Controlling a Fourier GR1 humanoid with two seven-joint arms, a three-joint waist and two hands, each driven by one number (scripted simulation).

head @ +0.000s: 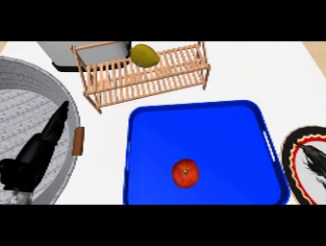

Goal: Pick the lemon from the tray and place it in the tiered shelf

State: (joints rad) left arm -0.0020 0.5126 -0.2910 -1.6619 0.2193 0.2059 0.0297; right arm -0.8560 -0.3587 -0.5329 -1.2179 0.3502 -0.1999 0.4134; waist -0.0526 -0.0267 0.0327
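Yellow-green lemon [144, 55], resting on the upper slats of the wooden tiered shelf [147, 77]; blue tray [201, 115] just in front of that shelf, flat.

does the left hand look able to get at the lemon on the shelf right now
Probably yes: the lemon lies uncovered on the shelf, open from above, and the left hand is over the basket beside it, fingers straight.
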